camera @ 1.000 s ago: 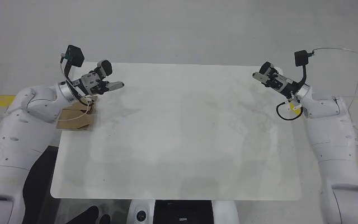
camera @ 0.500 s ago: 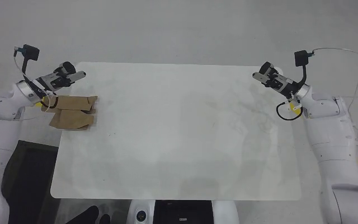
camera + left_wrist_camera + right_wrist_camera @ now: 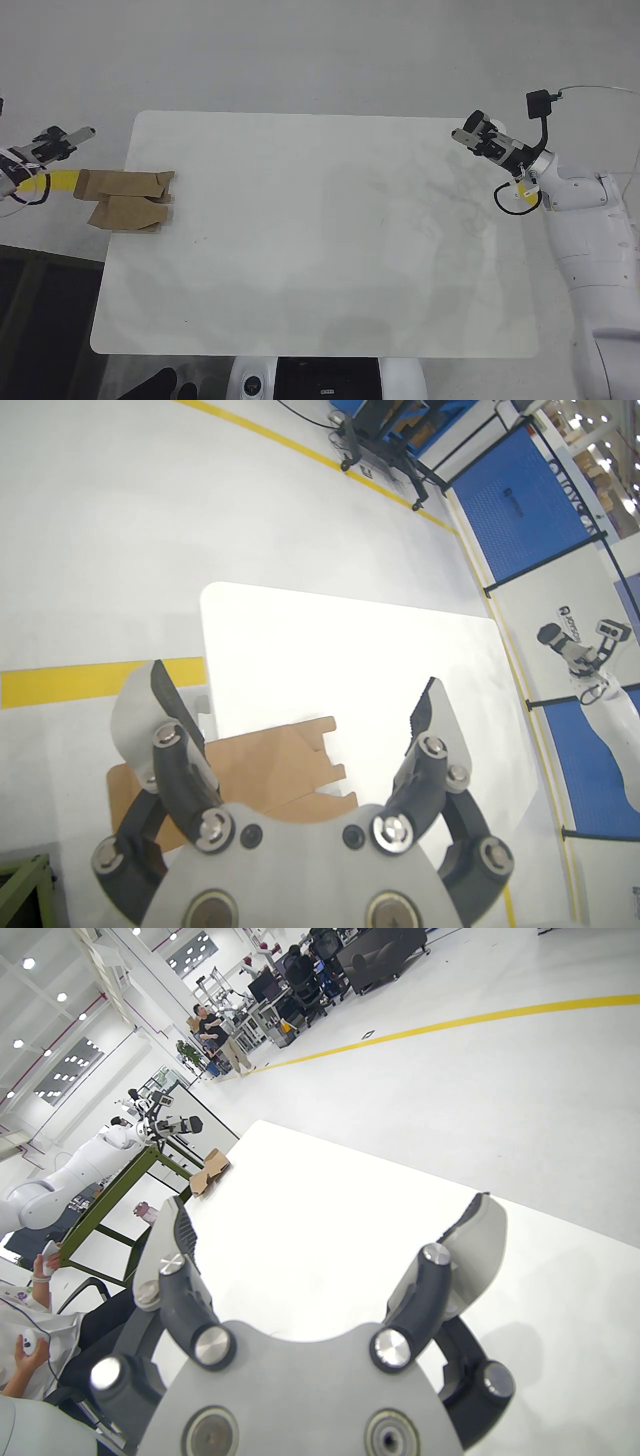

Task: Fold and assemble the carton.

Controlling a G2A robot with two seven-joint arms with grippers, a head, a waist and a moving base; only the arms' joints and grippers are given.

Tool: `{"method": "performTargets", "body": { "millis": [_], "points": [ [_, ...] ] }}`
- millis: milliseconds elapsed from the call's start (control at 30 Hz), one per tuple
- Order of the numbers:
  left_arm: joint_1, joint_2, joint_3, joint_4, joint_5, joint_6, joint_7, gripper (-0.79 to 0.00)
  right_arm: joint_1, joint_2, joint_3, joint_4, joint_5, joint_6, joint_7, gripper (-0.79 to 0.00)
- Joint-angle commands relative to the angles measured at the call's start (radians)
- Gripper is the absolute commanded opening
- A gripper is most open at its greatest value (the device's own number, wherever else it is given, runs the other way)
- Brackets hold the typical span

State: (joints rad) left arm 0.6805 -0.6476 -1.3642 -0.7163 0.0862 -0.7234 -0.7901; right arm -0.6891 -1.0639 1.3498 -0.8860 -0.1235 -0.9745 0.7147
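Leftmost, the left jaws hang beyond the desk's left edge, over the pale floor. They stand wide open and hold nothing. Just beside them, toward the desk, lies the flat brown cardboard carton blank (image 3: 130, 198), with notched flaps along its inner side. It rests on the far-left part of the white, round-cornered desk (image 3: 320, 260), and its outer end overhangs the left edge. The left jaws are apart from it. A yellow floor line (image 3: 100, 685) meets the desk's left edge near the carton. The broad middle of the desk lies between the carton and the right arm. Rightmost, the right jaws hover over the desk's far-right corner, well apart from the carton. They too stand wide open, with nothing between them, and point across the desk toward the carton's side.
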Motion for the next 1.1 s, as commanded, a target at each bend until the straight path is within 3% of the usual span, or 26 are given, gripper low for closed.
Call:
{"method": "performTargets", "body": {
  "millis": [0,400,800,1067],
  "points": [
    [-0.007,0.003,0.001,0.024,0.042,0.024,0.008,0.0,0.0,0.0,0.0,0.0,0.0,0.0,0.0,0.0],
    [-0.047,0.0,0.043,0.127,0.216,0.151,0.083,0.0,0.0,0.0,0.0,0.0,0.0,0.0,0.0,0.0],
    [-0.051,-0.039,0.116,0.222,0.227,0.172,0.055,0.0,0.0,0.0,0.0,0.0,0.0,0.0,0.0,0.0],
    [-0.07,-0.068,0.14,0.288,0.175,0.137,0.022,0.0,0.0,0.0,0.0,0.0,0.0,0.0,0.0,0.0]
  ]
}}
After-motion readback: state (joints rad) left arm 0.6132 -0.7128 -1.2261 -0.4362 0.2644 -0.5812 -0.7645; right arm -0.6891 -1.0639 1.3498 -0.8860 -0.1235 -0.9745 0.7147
